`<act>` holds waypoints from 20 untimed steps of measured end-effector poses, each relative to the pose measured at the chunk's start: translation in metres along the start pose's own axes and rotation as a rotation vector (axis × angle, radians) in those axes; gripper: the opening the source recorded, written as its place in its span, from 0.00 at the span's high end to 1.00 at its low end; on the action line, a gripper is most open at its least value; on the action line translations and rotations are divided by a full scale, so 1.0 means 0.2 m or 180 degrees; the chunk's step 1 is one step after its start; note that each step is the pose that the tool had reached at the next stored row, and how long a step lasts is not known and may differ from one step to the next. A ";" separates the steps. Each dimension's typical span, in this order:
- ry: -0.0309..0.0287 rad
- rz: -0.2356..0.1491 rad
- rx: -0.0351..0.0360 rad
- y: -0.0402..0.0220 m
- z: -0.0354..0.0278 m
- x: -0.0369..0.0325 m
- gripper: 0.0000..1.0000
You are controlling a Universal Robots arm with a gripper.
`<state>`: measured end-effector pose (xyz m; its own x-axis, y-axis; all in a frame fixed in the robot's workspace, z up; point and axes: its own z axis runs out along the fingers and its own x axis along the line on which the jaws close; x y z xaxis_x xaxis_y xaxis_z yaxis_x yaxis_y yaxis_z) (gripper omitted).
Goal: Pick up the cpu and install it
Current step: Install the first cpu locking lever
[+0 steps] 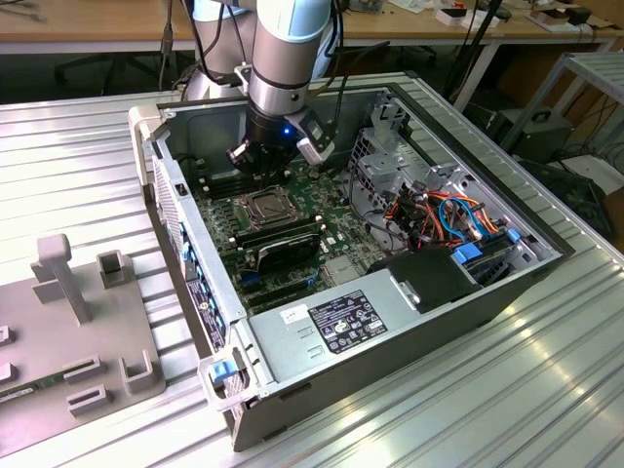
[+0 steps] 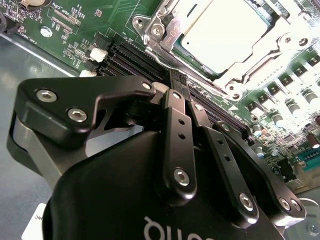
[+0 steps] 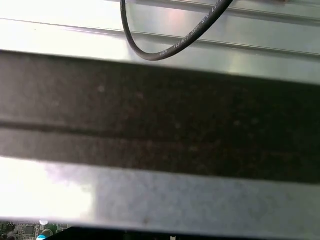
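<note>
Green circuit board (image 1: 292,210); pale silver chip (image 2: 225,35); glossy black gripper (image 2: 181,85); grey ribbed table (image 1: 68,156); orange and blue cables (image 1: 458,219); black cable (image 3: 165,47); silver-grey arm (image 1: 288,58).

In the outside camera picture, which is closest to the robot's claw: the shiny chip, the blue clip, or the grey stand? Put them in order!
From the gripper:
1. The cpu, just below it in its socket.
2. Blue clip, at the case's near corner.
3. Grey stand, outside the case, on the exterior view's left.
</note>
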<state>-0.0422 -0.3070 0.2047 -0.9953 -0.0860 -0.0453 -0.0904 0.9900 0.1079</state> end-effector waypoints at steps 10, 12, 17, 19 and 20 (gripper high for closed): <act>0.0000 0.0000 0.0001 -0.002 0.014 0.001 0.89; 0.0000 0.0000 0.0001 -0.002 0.014 0.001 0.89; 0.0000 0.0000 0.0001 -0.002 0.015 0.001 0.89; 0.0000 0.0000 0.0001 -0.002 0.015 0.001 0.89; 0.0000 0.0000 0.0001 -0.001 0.013 0.000 0.89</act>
<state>-0.0422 -0.3070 0.2022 -0.9953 -0.0860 -0.0453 -0.0904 0.9901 0.1078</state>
